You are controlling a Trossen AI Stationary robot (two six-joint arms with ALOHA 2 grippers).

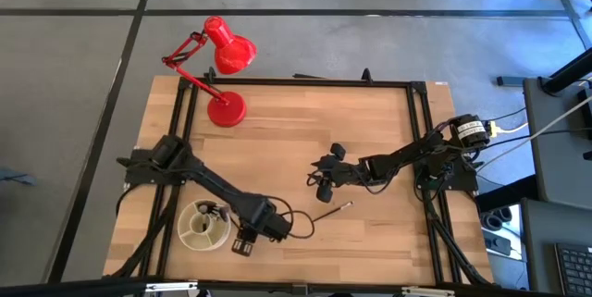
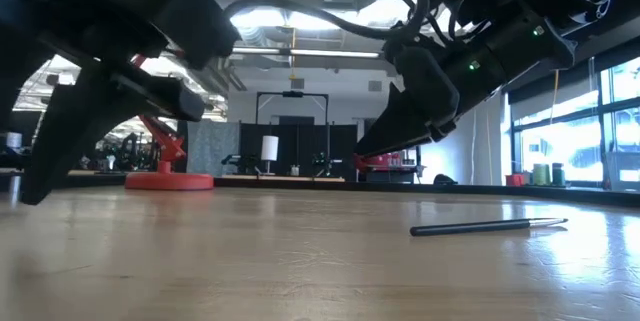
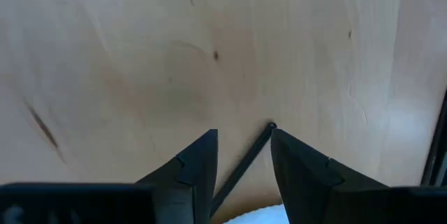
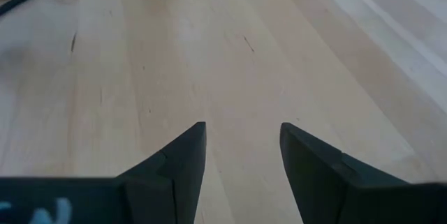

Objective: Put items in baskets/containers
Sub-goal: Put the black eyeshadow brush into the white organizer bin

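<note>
- Left claw point(image 1: 242, 244) beside dish point(image 1: 204, 225), parted around a brush point(image 3: 241, 168): drop-off step
- Right claw point(image 1: 322, 179) open, empty
- Next: fetching loose brush point(image 1: 333, 211) from surface point(image 1: 370, 130)

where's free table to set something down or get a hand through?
Widest bare wood: the far half between the red lamp base and the right gripper. Also bare: the near-right corner beyond the loose brush. Crowded: near-left, where the left gripper hangs beside the white dish.
</note>
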